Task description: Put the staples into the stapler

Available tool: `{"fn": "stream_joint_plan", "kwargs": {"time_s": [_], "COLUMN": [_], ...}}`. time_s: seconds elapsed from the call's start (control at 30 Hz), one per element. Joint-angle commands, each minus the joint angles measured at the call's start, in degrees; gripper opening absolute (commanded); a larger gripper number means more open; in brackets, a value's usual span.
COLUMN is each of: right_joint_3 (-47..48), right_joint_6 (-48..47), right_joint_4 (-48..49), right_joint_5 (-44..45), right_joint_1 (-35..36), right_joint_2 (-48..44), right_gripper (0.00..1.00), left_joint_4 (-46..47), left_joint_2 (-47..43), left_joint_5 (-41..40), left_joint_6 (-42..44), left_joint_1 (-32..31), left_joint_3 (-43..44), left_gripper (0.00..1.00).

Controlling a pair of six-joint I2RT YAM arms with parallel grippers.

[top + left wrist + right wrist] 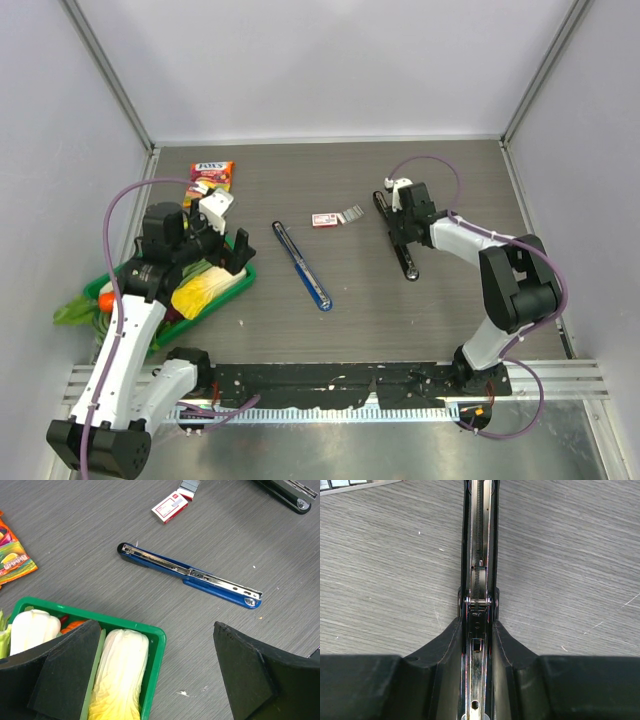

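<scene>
The staples (352, 213) lay flat on the tabletop (350, 320) at the far middle, a short, silvery-grey, finely ribbed strip just right of a small red-and-white box (322, 219). They looked like two or three pieces lying side by side, though the view was too small to be sure. Just right of them the black stapler (408, 265) lay opened out, running near to far, its bare metal channel and thin spring facing up. The right jaws were clamped on its two long sides. A blue stapler (305, 268), also opened flat, lay left of the box and nearer. The left jaws stood wide apart, gripping nothing, above a green tray (150, 628) of vegetables at the left.
</scene>
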Motion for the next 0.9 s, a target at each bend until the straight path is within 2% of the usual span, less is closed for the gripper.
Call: {"fn": "stream_joint_plan", "kwargs": {"time_s": [0.0, 0.33, 0.7, 0.77, 0.87], "right_joint_3": [3.03, 3.56, 2.41, 2.68, 3.2], "right_joint_6": [-0.64, 6.3, 5.87, 5.78, 5.69], "right_joint_4": [2.46, 0.62, 1.32, 1.14, 0.88], "right_joint_5": [-0.68, 1.61, 1.43, 1.87, 2.84], "right_joint_1": [0.81, 2.13, 4.42, 4.42, 4.59], "right_joint_2": [0.38, 0.47, 3.02, 2.76, 1.36], "right_gripper": [0.01, 0.01, 0.01, 0.04, 0.14], "left_joint_4": [2.44, 2.7, 2.97, 2.97, 2.97], "left_joint_2": [-0.57, -0.48, -0.39, -0.39, -0.3], "left_joint_5": [1.97, 2.77, 3.65, 3.56, 3.73], "left_joint_6": [-0.74, -1.26, -1.44, -1.44, -1.44], "left_joint_1": [0.73, 1.35, 2.23, 2.4, 2.32], "left_joint_3": [-0.43, -0.78, -1.13, -1.22, -1.31], "left_gripper": [1.0, 1.0, 1.0, 1.0, 1.0]}}
